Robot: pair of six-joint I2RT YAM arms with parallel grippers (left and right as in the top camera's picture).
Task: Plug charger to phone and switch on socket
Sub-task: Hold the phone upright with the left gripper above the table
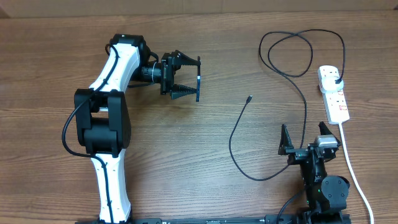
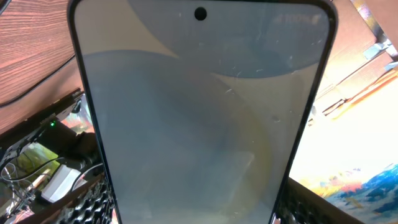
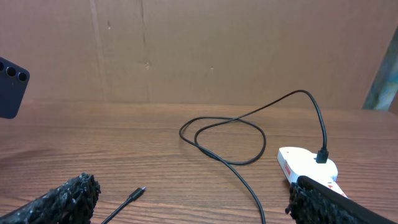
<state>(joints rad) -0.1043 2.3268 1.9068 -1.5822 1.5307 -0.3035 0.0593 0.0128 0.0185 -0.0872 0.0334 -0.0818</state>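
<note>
My left gripper (image 1: 186,79) is shut on the phone (image 1: 198,79) and holds it on edge above the table. In the left wrist view the phone's screen (image 2: 199,124) fills the frame between the fingers and looks grey. The phone's dark back shows at the far left of the right wrist view (image 3: 11,87). The charger's black cable (image 1: 231,140) lies looped on the table. Its connector tip (image 1: 249,98) lies free, also in the right wrist view (image 3: 138,193). Its black plug (image 1: 336,79) sits in the white socket (image 1: 334,96). My right gripper (image 1: 305,138) is open and empty, near the cable.
The socket's thick white cord (image 1: 354,174) runs down the right side to the front edge. The cable loop (image 1: 292,53) lies at the back right. A brown cardboard wall (image 3: 199,50) stands behind the table. The left arm's body (image 1: 102,124) occupies the left side.
</note>
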